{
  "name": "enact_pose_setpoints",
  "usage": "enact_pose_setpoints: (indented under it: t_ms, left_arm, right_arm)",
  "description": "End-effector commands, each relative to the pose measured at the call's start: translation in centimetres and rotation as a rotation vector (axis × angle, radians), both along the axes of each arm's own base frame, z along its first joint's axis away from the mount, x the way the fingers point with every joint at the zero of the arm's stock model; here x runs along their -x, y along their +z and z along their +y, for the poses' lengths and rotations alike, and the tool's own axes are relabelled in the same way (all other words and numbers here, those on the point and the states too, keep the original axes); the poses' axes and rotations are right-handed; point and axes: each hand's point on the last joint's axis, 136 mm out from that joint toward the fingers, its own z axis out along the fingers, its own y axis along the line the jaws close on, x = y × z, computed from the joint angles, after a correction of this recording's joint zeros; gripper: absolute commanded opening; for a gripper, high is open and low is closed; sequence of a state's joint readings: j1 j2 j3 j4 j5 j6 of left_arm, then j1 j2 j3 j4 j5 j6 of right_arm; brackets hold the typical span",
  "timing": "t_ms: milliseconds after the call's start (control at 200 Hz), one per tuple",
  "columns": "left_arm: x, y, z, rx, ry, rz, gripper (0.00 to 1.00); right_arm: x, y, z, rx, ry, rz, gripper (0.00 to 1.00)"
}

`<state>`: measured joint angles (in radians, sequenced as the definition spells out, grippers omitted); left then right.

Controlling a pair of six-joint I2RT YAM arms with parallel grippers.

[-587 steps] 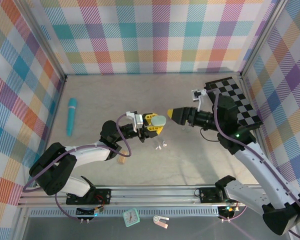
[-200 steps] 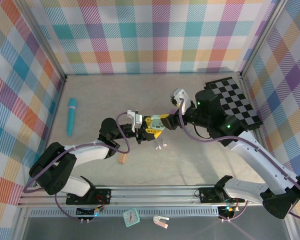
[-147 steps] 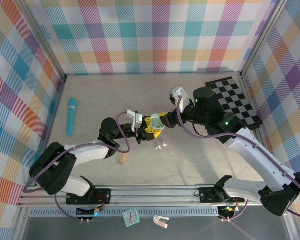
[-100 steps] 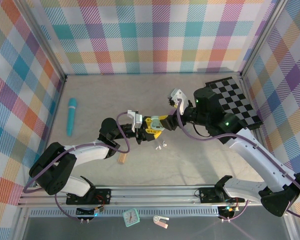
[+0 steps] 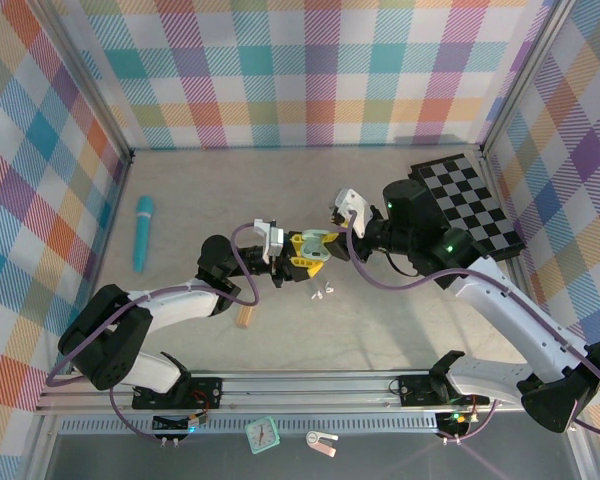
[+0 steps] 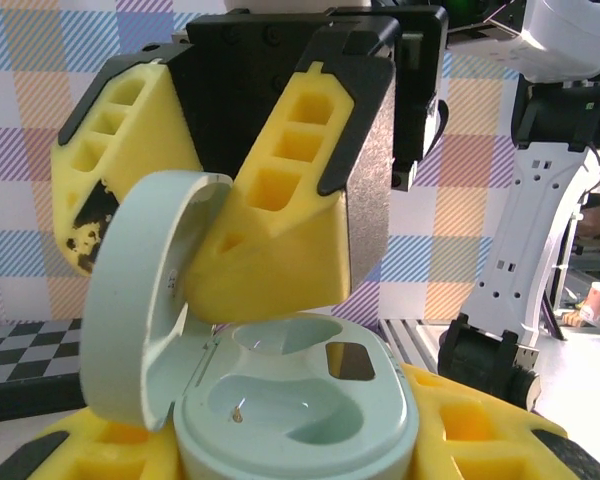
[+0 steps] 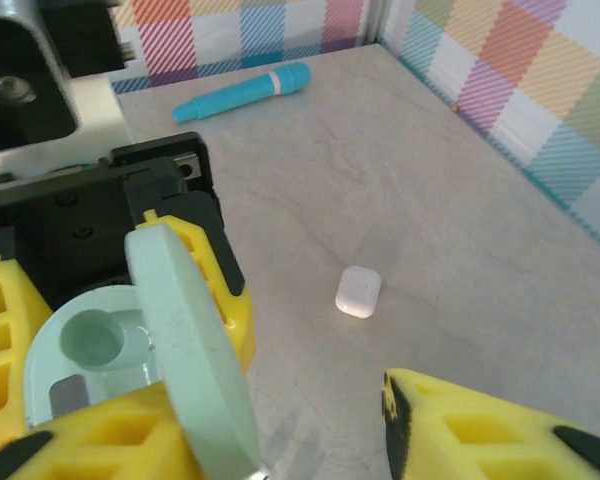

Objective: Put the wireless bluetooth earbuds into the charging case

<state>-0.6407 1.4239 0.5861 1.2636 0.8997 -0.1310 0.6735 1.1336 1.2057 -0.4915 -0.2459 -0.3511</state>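
My left gripper (image 5: 300, 256) is shut on a pale green charging case (image 6: 295, 400), gripping its base from both sides. The lid (image 6: 140, 300) stands open, tipped to the left, and both sockets inside are empty. My right gripper (image 5: 326, 240) has come in from the right and meets the case nose to nose. Its yellow fingers (image 6: 280, 210) straddle the lid. In the right wrist view the lid (image 7: 190, 340) leans on one finger, with a wide gap to the other finger (image 7: 500, 430). Two tiny white earbuds (image 5: 324, 291) lie on the table just in front of the grippers.
A teal pen (image 5: 143, 232) lies near the left wall. A tan block (image 5: 244, 318) sits by the left forearm. A checkerboard (image 5: 470, 200) covers the back right corner. A small white rounded piece (image 7: 358, 291) rests on the table beyond the case.
My right arm has moved left up to the case. Its jaws have narrowed around the lid, which now stands open. The left arm has stayed put with the case.
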Motion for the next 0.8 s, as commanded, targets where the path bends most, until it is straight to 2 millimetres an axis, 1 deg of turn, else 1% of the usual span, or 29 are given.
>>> enact_pose_setpoints:
  t_ms: [0,65,120,220,330,485,555,670,795]
  left_arm:
    - [1.3,1.9,0.0,0.043,-0.054,-0.080,0.32]
    - [1.2,1.8,-0.1,0.041,-0.058,-0.077,0.32]
    - [1.2,1.9,-0.2,0.042,-0.059,-0.079,0.32]
    - [1.2,1.9,-0.2,0.040,-0.068,-0.080,0.32]
    - [1.9,2.1,-0.1,0.033,-0.103,-0.083,0.32]
    - [2.6,1.9,-0.1,0.017,-0.155,-0.061,0.32]
    - [2.7,1.7,-0.1,0.011,-0.166,-0.049,0.32]
    - [2.9,1.6,-0.2,0.004,-0.187,-0.039,0.32]
    - [3.0,1.7,-0.2,0.002,-0.196,-0.042,0.32]
  right_arm:
    - [0.2,-0.1,0.3,-0.001,0.030,-0.009,0.36]
    - [0.3,-0.1,0.4,-0.004,0.040,-0.004,0.29]
    - [0.7,-0.1,0.5,-0.009,0.060,-0.002,0.26]
    - [1.5,-0.2,0.7,-0.016,0.108,-0.003,0.25]
    - [2.7,-0.3,0.6,-0.006,0.168,-0.027,0.24]
    - [4.2,0.1,0.4,0.003,0.240,-0.037,0.20]
    - [4.3,0.1,0.4,0.008,0.248,-0.033,0.15]
    - [4.5,-0.2,0.6,0.021,0.267,-0.019,0.11]
    - [4.5,-0.2,0.7,0.026,0.279,-0.015,0.04]
